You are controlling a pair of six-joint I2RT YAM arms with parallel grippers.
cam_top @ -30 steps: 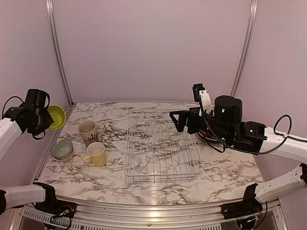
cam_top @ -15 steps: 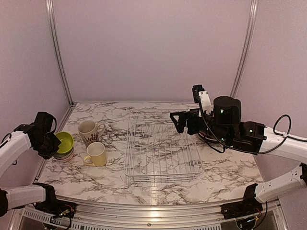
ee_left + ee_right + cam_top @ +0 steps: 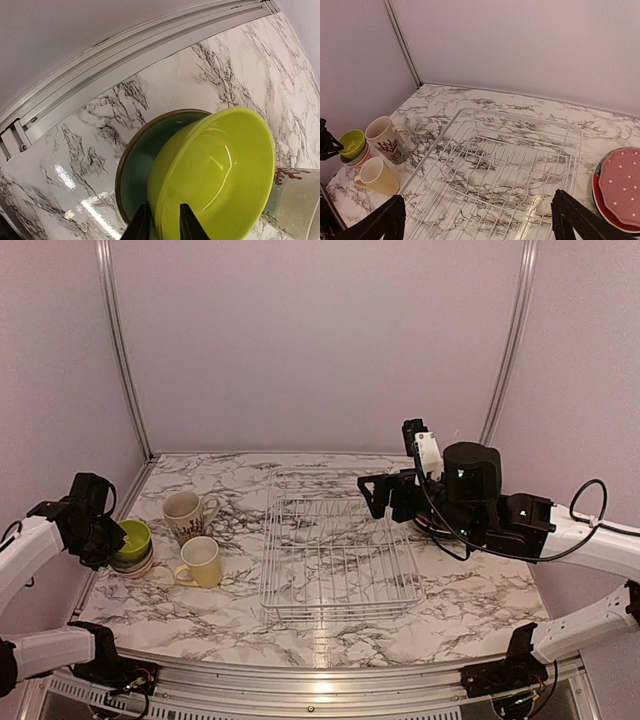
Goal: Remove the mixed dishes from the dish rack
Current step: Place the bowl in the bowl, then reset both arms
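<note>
Lime bowl [image 3: 215, 175] sits tilted inside the pale-green bowl [image 3: 137, 170] at the left edge of the marble table [image 3: 470, 590], close to the wall rail. The left gripper [image 3: 161, 227] straddles its near rim, jaws narrowly apart; whether they pinch it I cannot tell. The cream patterned mug [image 3: 184, 512] and the yellow mug [image 3: 202, 562] stand between the bowls and the dish rack [image 3: 342, 612] at mid-table. The right gripper [image 3: 480, 222] hangs over the rack's far right corner, jaws spread wide, with a dotted red plate [image 3: 622, 182] stacked just right of the rack.
</note>
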